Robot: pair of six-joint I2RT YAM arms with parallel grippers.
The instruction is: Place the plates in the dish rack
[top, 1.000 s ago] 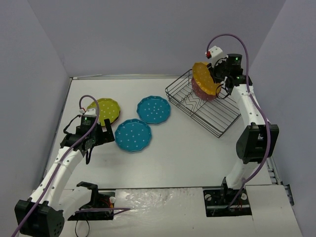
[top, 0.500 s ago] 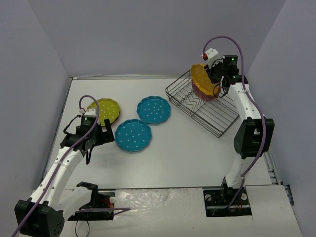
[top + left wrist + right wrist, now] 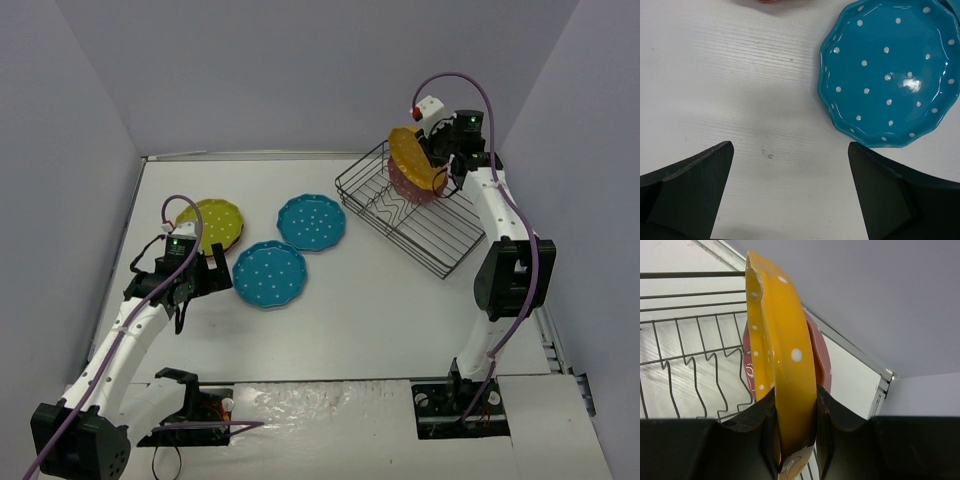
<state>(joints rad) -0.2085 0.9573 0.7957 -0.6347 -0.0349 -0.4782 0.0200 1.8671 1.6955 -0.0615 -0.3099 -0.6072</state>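
Currently we are at the placement step for the orange plate (image 3: pixel 777 340). The right hand (image 3: pixel 796 412) is clamped on the rim of this plate and holds it on edge over the far end of the dish rack (image 3: pixel 432 238), just beside the pink plate (image 3: pixel 824 367), which stands upright in the zigzag divider (image 3: pixel 705 375). We cannot tell whether the lower rim of the orange plate touches the wires. The left hand (image 3: pixel 790 187) has its fingers wide apart and holds nothing; it hovers over the tabletop (image 3: pixel 350 320) just beside the near teal plate (image 3: pixel 268 274). The far teal plate (image 3: pixel 311 221) lies flat near it, and the lime green plate (image 3: pixel 213 222) rests on what appears to be a reddish plate (image 3: pixel 240 236) at the left. We judge that one plate is racked, one is in transit and four remain. The next move calls for lowering the orange plate, kept upright, into the free slot next to the pink one, with its rim aligned to the gap between wires. The right hand should release only when the plate is seated, so that the neighbouring plate is not knocked over.
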